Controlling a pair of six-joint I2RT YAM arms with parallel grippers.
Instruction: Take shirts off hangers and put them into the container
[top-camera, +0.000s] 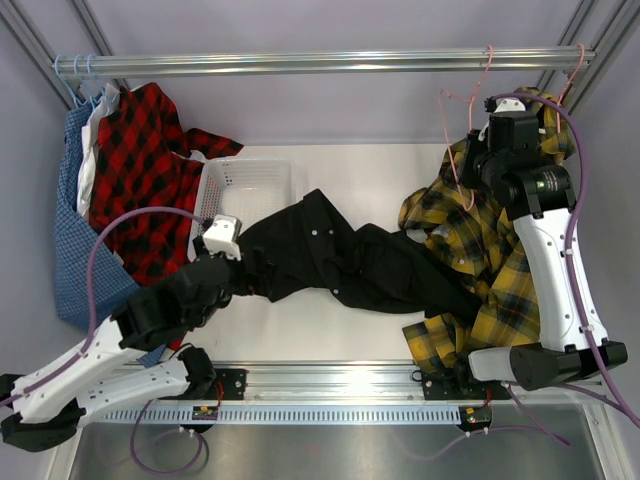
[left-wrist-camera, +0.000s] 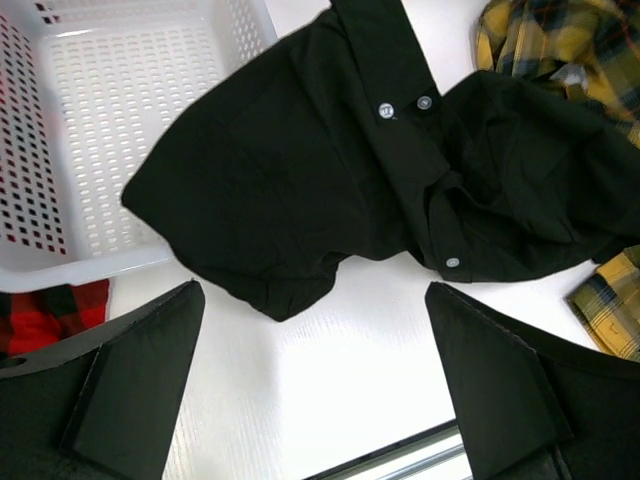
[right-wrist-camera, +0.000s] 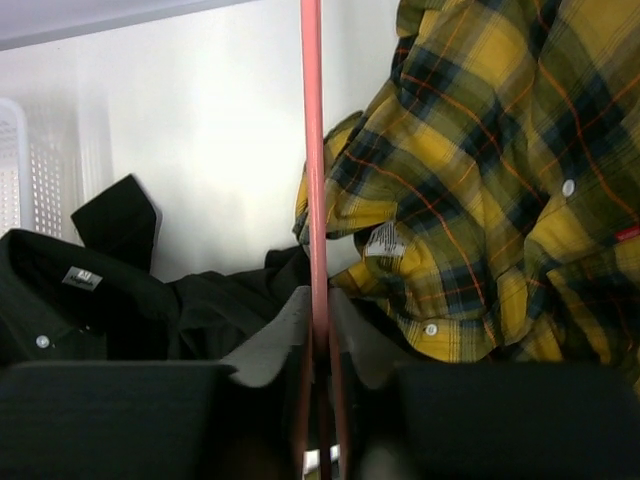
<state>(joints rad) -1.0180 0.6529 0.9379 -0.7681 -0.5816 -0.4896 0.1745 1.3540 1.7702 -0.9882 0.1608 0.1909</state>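
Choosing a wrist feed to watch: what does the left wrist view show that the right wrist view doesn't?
Only left wrist: the open left gripper and red-and-black plaid cloth. Only right wrist: a thin pink wire hanger in the right gripper. Both: the plain black button shirt, the yellow-and-black plaid shirt and the white perforated plastic basket.

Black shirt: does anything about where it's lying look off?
Yes. The black shirt sprawls across the table, only one end draped over the white basket rim, not inside. The yellow plaid shirt still hangs beside it. Right fingers pinch a bare pink hanger.
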